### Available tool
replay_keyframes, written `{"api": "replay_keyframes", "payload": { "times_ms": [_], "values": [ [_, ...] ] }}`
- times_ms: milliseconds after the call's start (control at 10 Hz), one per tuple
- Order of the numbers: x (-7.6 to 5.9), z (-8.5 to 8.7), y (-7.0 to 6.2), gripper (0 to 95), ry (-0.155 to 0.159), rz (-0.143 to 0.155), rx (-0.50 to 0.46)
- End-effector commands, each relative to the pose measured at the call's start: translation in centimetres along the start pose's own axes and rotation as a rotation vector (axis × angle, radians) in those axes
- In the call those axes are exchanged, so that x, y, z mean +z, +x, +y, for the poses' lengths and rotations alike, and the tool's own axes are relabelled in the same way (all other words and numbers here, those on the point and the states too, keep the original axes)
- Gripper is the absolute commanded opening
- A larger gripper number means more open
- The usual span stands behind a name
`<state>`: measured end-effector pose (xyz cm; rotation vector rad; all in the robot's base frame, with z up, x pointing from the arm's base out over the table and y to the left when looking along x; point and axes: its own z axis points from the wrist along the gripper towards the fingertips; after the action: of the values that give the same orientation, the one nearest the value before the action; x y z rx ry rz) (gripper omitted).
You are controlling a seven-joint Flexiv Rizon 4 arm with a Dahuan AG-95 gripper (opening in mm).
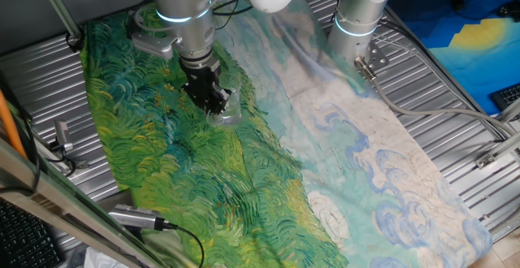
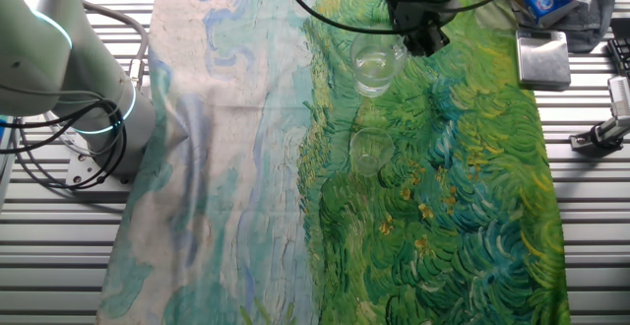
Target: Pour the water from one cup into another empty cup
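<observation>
A clear glass cup [image 2: 377, 69] with glints of water in its bottom sits at my gripper's fingertips. It also shows in one fixed view [image 1: 227, 110] as a faint round rim. My gripper [image 2: 425, 39], black-fingered, is shut on this cup's rim from the side and holds it roughly upright, well above the cloth; it shows in one fixed view [image 1: 213, 101] too. A second, empty clear cup [image 2: 369, 152] stands upright on the green cloth, a short way in front of the held cup. I cannot make out this cup in one fixed view.
A painted cloth [image 2: 463, 227], green on one side and pale blue-white on the other, covers the ribbed metal table. A small grey metal box [image 2: 542, 59] lies at the cloth's edge near my arm. A second robot base [image 1: 358, 24] stands beside the cloth.
</observation>
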<state>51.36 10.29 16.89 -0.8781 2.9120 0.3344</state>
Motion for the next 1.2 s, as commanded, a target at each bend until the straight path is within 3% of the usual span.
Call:
{"api": "replay_keyframes", "payload": {
  "times_ms": [100, 700, 900, 1200],
  "values": [
    [-0.04, 0.01, -0.01, 0.0, 0.002, 0.006, 0.001],
    [-0.1, -0.02, -0.07, 0.0, 0.009, 0.006, 0.004],
    [-0.16, -0.04, -0.16, 0.0, 0.057, 0.034, -0.036],
    [-0.16, -0.04, -0.16, 0.0, 0.069, 0.044, -0.036]
  ]
}}
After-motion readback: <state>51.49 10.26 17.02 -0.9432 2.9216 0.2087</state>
